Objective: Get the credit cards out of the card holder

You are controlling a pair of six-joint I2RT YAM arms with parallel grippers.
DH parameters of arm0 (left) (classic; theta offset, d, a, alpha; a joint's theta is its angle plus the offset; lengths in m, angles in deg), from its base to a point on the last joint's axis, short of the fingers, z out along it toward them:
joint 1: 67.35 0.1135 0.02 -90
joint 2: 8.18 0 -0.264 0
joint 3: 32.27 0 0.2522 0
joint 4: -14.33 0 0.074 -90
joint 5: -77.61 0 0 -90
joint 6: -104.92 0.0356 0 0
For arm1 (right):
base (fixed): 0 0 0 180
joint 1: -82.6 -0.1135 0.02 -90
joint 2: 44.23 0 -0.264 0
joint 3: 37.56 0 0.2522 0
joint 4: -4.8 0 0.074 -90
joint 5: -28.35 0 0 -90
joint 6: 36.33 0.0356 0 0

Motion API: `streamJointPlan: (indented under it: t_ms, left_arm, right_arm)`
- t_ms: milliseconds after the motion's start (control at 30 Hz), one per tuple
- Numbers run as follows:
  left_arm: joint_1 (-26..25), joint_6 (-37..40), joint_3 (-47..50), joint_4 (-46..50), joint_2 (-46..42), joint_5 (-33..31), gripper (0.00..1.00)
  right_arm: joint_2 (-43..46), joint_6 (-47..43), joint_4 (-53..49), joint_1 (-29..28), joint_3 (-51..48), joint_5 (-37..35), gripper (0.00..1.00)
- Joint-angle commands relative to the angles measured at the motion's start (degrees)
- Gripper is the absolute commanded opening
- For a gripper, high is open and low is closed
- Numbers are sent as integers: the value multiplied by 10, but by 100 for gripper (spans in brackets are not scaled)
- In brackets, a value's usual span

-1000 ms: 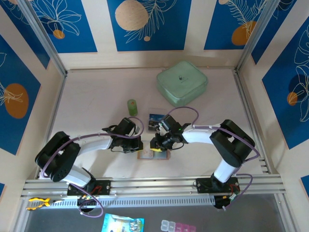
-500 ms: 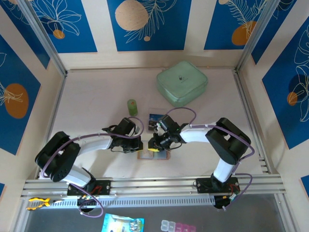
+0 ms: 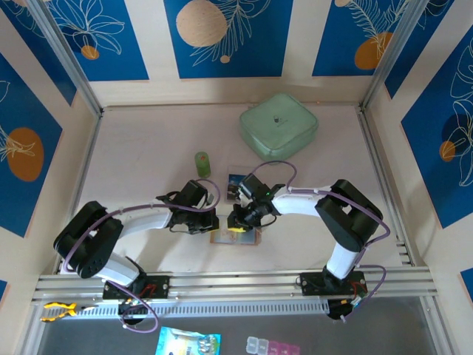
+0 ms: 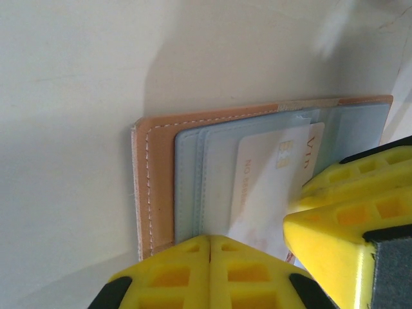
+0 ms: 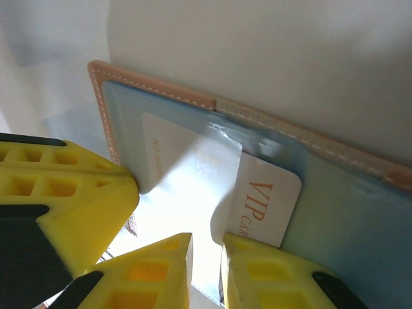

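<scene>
Right end effector (image 5: 206, 270): jaws part open at the edge of a pale card (image 5: 193, 174) marked VIP, half out of its slot. Left end effector (image 4: 209, 270): closed, pressing the card holder (image 4: 154, 174) flat on the desk (image 3: 148, 140).

Step judged: extracting this card; next, slide it clear without lifting the holder.

Count: one card lies on the desk (image 3: 238, 183) behind the holder, none in the grip yet.
</scene>
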Motion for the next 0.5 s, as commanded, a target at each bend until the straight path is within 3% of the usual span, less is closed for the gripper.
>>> streamJointPlan:
  t_ms: [0, 200, 467]
  left_arm:
    - [-2, 9, 6, 34, -4, -21, 3]
    - [-1, 10, 4, 42, -15, -20, 3]
    - [-3, 5, -11, 49, -36, -8, 3]
  right_arm:
    - [8, -17, -51, -5, 5, -24, 21]
    - [39, -12, 9, -4, -9, 14, 21]
    - [74, -13, -8, 6, -26, 1, 21]
